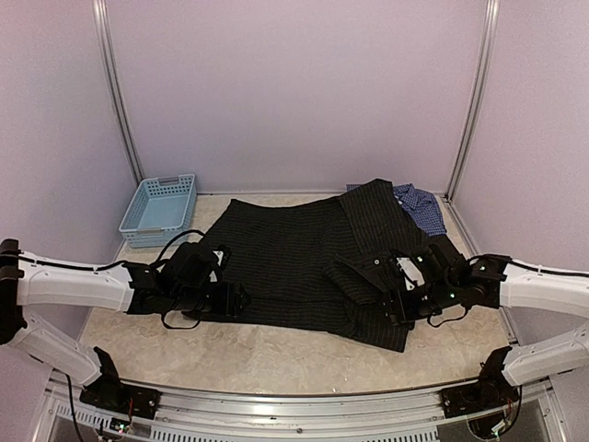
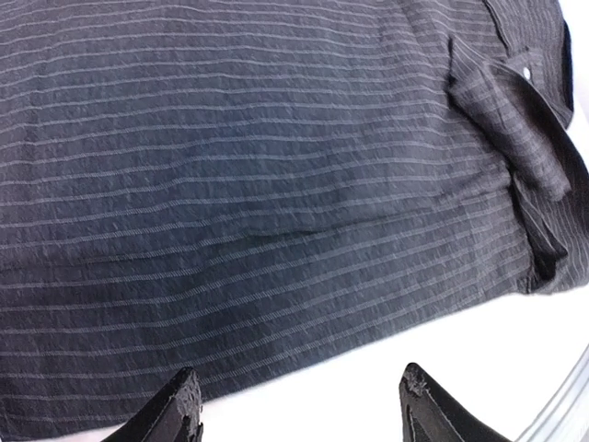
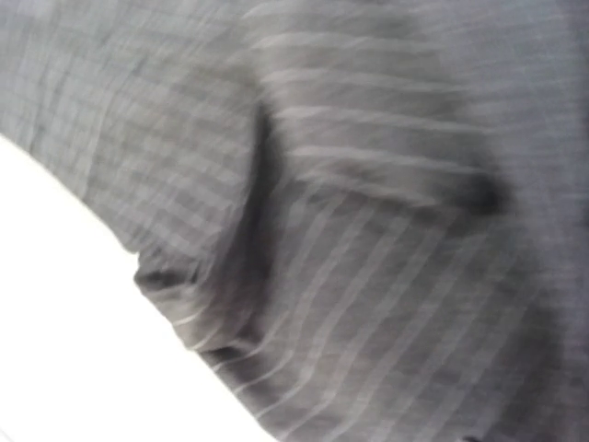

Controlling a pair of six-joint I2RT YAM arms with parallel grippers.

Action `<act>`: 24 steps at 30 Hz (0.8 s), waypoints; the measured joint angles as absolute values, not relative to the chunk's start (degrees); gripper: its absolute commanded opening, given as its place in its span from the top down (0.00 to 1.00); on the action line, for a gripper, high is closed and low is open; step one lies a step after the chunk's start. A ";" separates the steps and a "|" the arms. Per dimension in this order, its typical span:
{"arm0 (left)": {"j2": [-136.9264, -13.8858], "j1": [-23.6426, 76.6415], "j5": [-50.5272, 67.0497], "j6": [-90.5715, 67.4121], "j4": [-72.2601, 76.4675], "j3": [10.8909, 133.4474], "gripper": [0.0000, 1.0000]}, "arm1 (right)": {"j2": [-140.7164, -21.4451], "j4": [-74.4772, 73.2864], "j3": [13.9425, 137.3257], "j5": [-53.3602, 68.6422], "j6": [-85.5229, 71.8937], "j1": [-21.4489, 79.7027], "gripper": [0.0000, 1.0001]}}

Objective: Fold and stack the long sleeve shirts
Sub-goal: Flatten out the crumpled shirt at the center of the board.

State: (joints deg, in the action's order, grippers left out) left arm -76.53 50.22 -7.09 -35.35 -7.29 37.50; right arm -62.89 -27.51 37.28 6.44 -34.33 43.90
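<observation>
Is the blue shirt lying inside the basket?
No, the blue shirt lies at the far right, partly under the black shirt, away from the basket.

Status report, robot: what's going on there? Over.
Left pincer open, empty, at left edge of black pinstriped shirt. Right pincer on its right side, grip unclear. Blue checked shirt behind, partly covered.

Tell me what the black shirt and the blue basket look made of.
Black shirt: woven cloth, probably cotton, matte; the left wrist view shows a fine weave, pale pinstripes and soft creases. Basket: light blue plastic by the look, smooth, with rigid slotted walls.
</observation>
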 measured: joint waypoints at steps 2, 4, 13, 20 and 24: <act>-77.84 48.88 -7.18 -34.79 -6.83 38.00 0.30 | -66.13 -27.40 38.70 4.78 -33.80 47.72 0.26; -79.26 47.20 -7.11 -34.17 -6.70 38.00 0.29 | -69.91 -27.29 40.18 3.14 -32.82 50.83 0.26; -80.88 43.55 -6.17 -32.27 -5.43 38.00 0.29 | -85.01 -26.30 43.83 -1.37 -27.09 56.99 0.39; -81.84 42.89 -4.80 -31.53 -4.25 38.00 0.28 | -90.06 -26.89 46.39 -3.60 -24.38 59.88 0.84; -81.95 42.33 -4.47 -31.16 -4.27 38.00 0.26 | -90.26 -28.49 46.41 -5.02 -24.91 61.19 1.00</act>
